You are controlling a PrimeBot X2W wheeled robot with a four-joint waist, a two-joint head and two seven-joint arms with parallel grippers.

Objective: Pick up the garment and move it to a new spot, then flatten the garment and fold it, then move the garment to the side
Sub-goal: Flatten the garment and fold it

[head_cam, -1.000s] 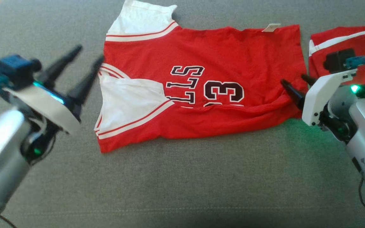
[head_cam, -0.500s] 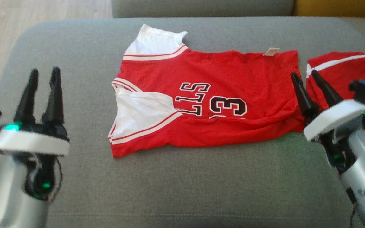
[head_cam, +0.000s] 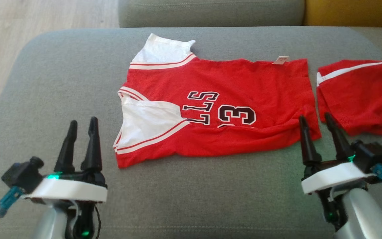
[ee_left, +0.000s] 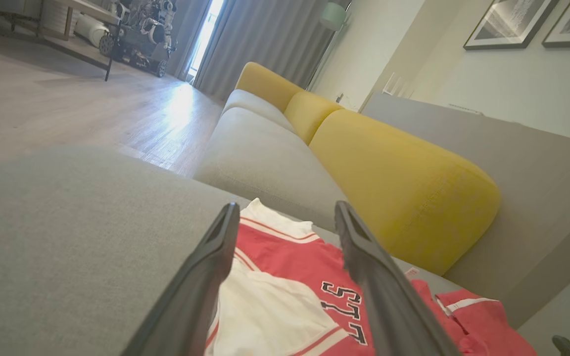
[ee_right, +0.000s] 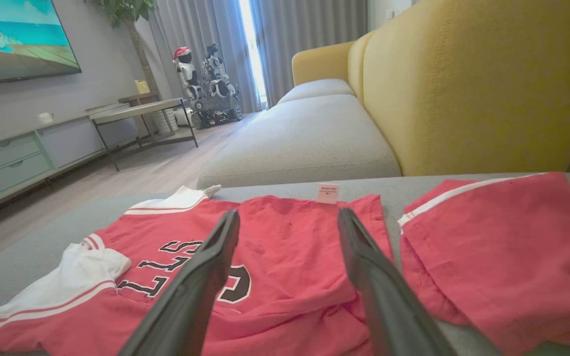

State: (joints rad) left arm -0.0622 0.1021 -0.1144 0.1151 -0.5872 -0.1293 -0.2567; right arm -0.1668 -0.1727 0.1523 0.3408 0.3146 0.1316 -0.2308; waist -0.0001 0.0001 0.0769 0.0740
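The garment [head_cam: 217, 109], a red jersey with white sleeves, is lying near the middle of the grey cushion [head_cam: 191, 192]. Its collar end is pointing to 9 o'clock and its hem to 3 o'clock. The near long edge is lying doubled over the chest, so I judge that the folding step is under way, with 1 lengthwise fold in and the move to the side not yet made.

The left gripper [head_cam: 83, 120] is hanging at 7 o'clock from the jersey, off the cloth, its 2 fingers parted and empty. The right gripper [head_cam: 314, 116] is waiting at 4 o'clock, also spread and holding nothing. 1 fingertip is showing over the hem corner, and I cannot tell whether it is touching.

Next, I think each gripper is going to need to pinch an end of the folded strip, catching both layers so the fold is not slipping open.

The black lettering is reading "LLS" to the left of a "3", both partly hidden under the fold. A white tag [head_cam: 281, 60] is sticking out at the far edge, its print too small to read. A second red piece [head_cam: 360, 96] is lying just beside the hem at 2 o'clock.
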